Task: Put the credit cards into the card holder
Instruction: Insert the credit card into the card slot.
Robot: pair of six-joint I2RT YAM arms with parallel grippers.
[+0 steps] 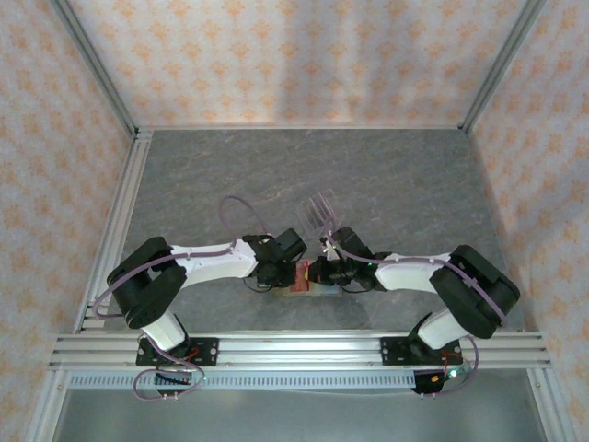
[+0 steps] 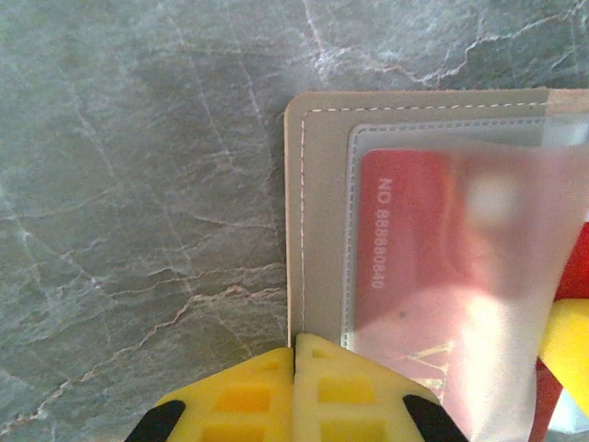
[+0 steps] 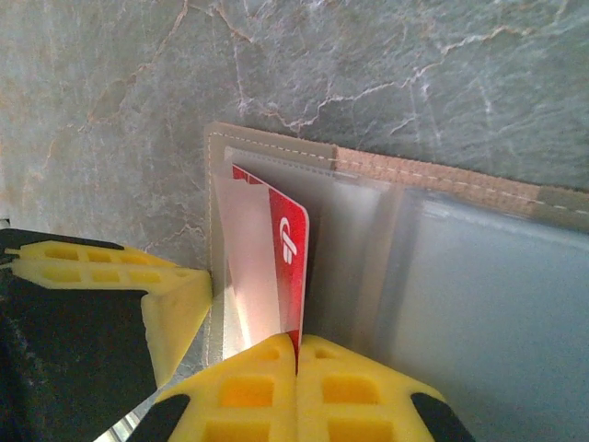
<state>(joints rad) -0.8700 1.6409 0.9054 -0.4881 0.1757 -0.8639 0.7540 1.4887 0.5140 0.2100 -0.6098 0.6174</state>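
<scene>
Insertion looks half done: holder (image 2: 317, 230) lies open near the table's (image 1: 396, 175) near edge, between the arms. Right gripper (image 3: 296, 364), clenched, pinches a red card (image 3: 290, 244) standing on edge, partway inside a clear sleeve. Left gripper (image 2: 294, 382), clenched, sits at the holder's edge; whether it nips it I cannot tell. Next, I judge, the card needs sliding fully home with the holder steadied.

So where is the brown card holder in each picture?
Top view: the holder sits just below the middle.
Left wrist: the holder covers the right half, its tan corner near the top middle.
Right wrist: the holder runs across the middle and right, tan edge on top.
Shared landmark: the red card tucked in it.
</scene>
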